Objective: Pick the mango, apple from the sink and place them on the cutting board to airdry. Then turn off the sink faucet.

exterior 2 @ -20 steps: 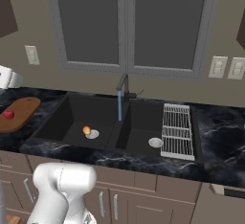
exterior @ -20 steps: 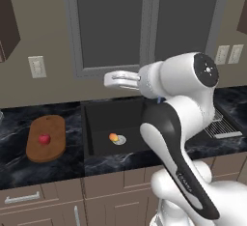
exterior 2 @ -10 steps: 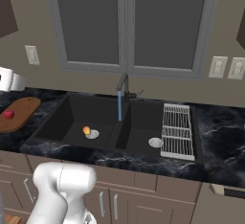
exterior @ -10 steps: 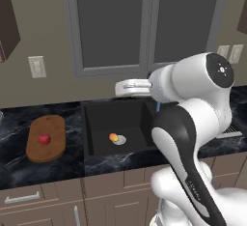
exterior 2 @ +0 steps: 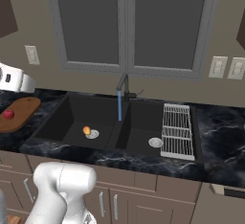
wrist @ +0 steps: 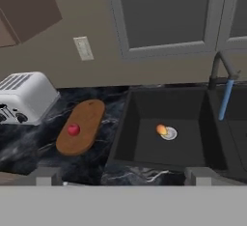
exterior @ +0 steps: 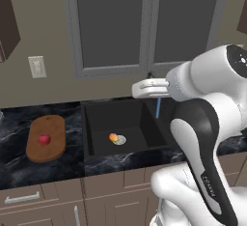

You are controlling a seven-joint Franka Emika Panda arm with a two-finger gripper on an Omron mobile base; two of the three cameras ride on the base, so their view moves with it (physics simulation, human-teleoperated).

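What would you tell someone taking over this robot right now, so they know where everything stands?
Gripper: open, holding nothing, raised above the sink.
Apple: already on the cutting board, left of the sink.
Mango: lying in the left basin beside the drain.
Sink faucet: water running from it.
Done: apple moved.
Left: pick the mango, set it on the board, then shut off the faucet.
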